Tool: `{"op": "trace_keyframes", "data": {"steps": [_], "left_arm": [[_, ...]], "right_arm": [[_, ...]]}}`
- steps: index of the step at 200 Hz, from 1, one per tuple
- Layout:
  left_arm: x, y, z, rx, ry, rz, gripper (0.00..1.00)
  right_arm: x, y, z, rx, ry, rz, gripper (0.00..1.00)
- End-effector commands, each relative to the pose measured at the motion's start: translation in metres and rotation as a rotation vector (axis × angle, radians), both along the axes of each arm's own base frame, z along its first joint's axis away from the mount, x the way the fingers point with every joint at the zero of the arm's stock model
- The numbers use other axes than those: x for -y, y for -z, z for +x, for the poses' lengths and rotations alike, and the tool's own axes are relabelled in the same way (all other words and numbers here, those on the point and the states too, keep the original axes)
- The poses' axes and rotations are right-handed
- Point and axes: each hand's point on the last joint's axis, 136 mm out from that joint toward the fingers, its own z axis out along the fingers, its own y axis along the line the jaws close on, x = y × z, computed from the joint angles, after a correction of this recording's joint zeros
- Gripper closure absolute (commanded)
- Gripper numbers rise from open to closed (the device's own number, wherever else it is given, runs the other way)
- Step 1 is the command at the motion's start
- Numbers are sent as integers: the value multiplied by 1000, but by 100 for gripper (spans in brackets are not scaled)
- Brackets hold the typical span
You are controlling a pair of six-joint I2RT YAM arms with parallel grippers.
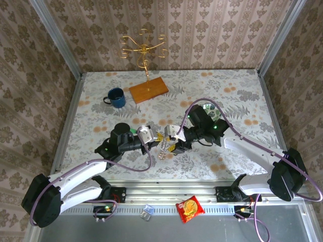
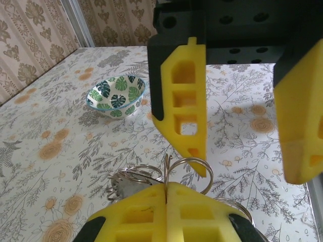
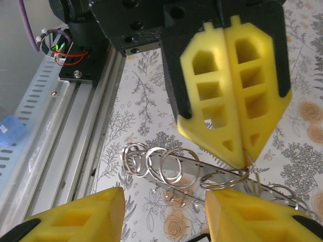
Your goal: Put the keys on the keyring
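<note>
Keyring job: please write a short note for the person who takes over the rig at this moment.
Left gripper: shut, pinching one loop of the bunch of silver rings at its fingertips.
Right gripper: open, facing the left one, fingers close to the bunch, gripping nothing.
Things: the rings hang between the two grippers over the middle of the table. A flat metal piece runs among them; key or not, I cannot tell.
Done: bunch is held up.
Left: thread the keys on; whether any is already on cannot be told.

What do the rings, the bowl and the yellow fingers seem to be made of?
Rings: shiny silver metal wire, bright glints. Bowl: probably glazed ceramic, glossy leaf print. Fingers: matte yellow plastic or foam, hollow cells; unclear which.
</note>
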Motion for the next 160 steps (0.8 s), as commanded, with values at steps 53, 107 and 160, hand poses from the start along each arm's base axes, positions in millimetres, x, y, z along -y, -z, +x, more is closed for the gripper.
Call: {"op": "trace_keyframes", "data": {"steps": [53,107,160], "left_arm": [[1,-7,-3,18,7,-35,100],[1,-6,-3,16,3,-38,100],[1,-5,-5,9,13,-51,100]], "right_arm": [[6,3,6,47,149,-24,51],[9,-3,17,-32,296,15,53],[9,2,30,-119,395,47,50]]}}
